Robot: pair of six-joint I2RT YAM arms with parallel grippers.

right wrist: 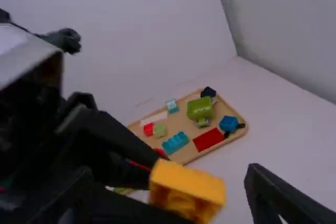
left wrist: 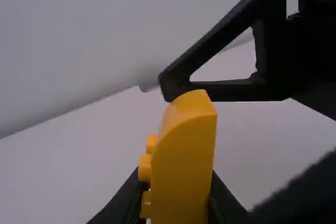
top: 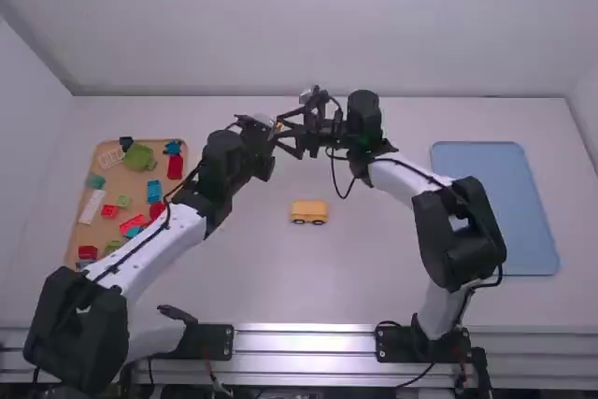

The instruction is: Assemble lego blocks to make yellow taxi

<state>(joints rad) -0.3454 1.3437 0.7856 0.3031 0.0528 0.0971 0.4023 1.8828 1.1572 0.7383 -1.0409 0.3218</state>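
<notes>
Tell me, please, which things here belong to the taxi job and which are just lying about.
For the job:
yellow block, held in the left claw
yellow wheeled base, on the table

Lying about, it seems:
red block and green block, in the wooden tray
blue tray

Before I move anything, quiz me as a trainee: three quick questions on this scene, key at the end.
1. Open: which claw grips the yellow block?
2. True or false: the yellow wheeled piece stands on the table.
3. Fill in the colour: the tray at the high view's right is ____.

Key: 1 left claw; 2 true; 3 blue.
</notes>
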